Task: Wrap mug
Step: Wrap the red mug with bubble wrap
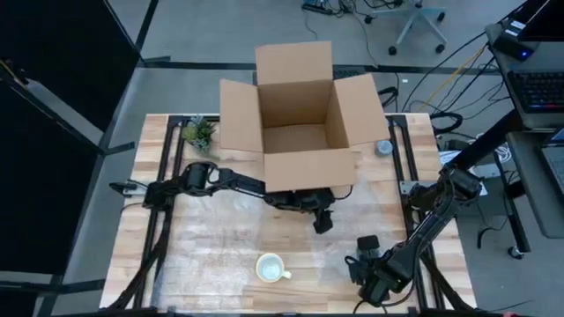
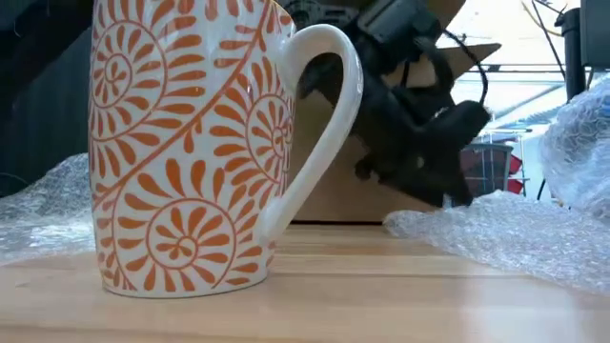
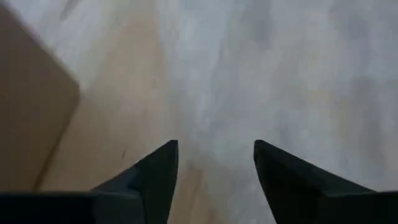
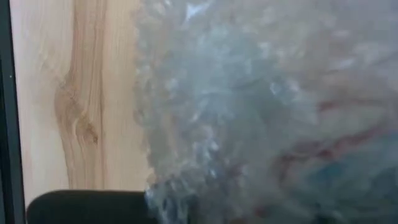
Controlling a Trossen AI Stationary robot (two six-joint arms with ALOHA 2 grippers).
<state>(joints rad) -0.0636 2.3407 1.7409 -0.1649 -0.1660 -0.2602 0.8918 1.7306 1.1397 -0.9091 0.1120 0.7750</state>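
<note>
Mug (image 1: 271, 268) stands upright on the wooden surface (image 1: 176, 255) near the front edge, about centre, handle pointing right; white with orange swirl pattern in the low view (image 2: 181, 143). Bubble wrap (image 1: 220, 233) lies in loose heaps on the surface beyond the mug, to its left and right, its edge crumpled at the right in the low view (image 2: 505, 233). Open cardboard box (image 1: 300, 119) sits at the far side, flaps out. Left gripper (image 1: 322, 222) reaches in front of the box, low over the wrap, jaws spread and empty (image 3: 214, 168). Right gripper (image 1: 363, 269) sits right of the mug at the near right; wrap bunches against its camera (image 4: 249, 124), but whether its jaws pinch it I cannot tell. Small potted plant (image 1: 199, 133) left of the box.
</note>
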